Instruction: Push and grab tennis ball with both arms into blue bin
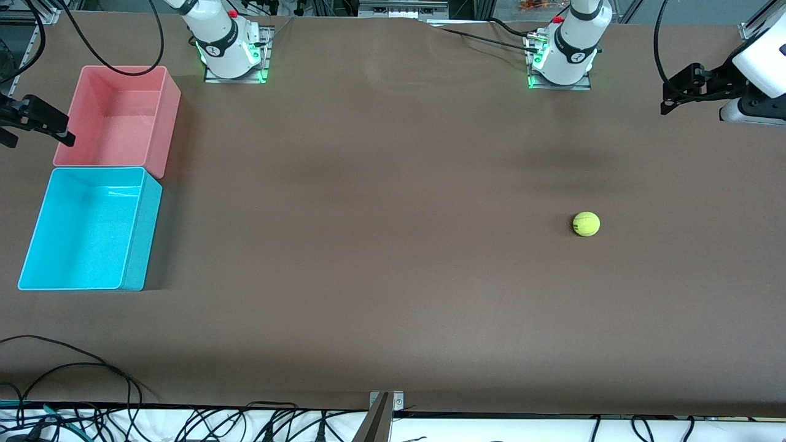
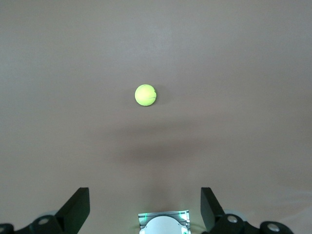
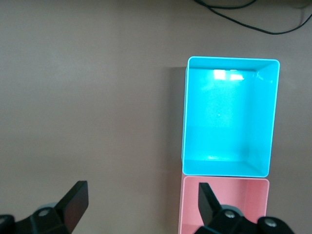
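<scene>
The tennis ball [image 1: 586,223] lies on the brown table toward the left arm's end, with a dark mark on its side; the left wrist view looks down on the tennis ball [image 2: 145,95] from high above. My left gripper [image 1: 668,98] [image 2: 144,204] hangs open and empty high over that end of the table, well apart from the ball. The blue bin [image 1: 86,228] [image 3: 229,117] stands empty at the right arm's end. My right gripper [image 1: 38,136] [image 3: 141,200] hangs open and empty high over the edge of the pink bin.
A pink bin [image 1: 116,116] [image 3: 224,204] of the same size touches the blue bin and stands farther from the front camera. The arm bases [image 1: 228,49] [image 1: 562,55] are at the table's back edge. Loose cables [image 1: 73,368] lie by the front edge.
</scene>
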